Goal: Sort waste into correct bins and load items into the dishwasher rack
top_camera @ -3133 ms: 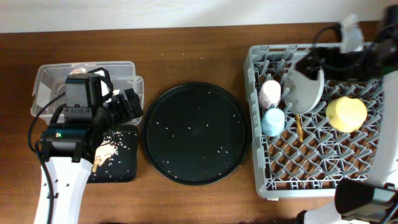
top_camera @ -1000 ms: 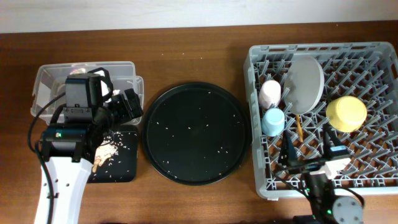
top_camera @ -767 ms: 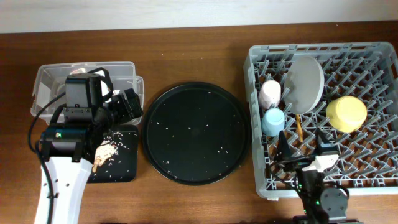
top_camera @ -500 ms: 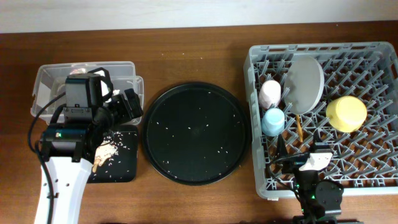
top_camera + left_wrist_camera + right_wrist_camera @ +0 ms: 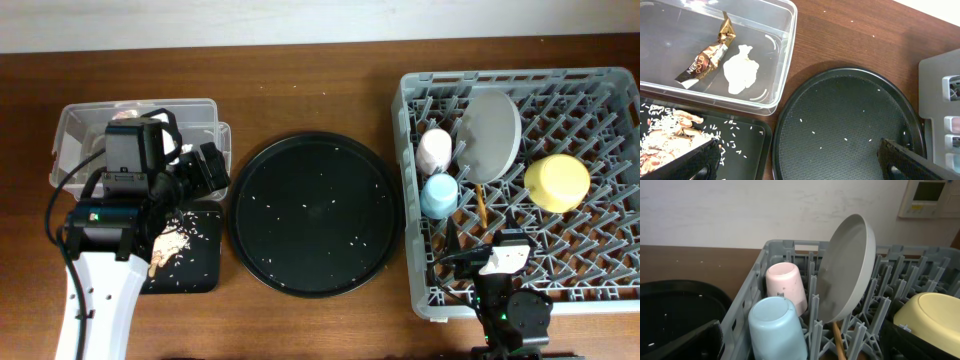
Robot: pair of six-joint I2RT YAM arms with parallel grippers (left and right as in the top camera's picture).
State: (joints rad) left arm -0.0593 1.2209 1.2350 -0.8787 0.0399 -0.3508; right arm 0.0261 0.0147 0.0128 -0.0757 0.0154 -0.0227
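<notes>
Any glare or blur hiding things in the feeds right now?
Overhead: even light, sharp; only the wall strip is washed out. Left wrist: white highlights on the clear box rim, but gold wrapper and paper ball read clearly. Right wrist: plate, pink cup, light-blue cup sharp, no glare.

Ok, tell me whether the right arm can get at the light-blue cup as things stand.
Probably yes. The right gripper is open at the near edge of the rack, and the light-blue cup sits just ahead of it with nothing between them.
</notes>
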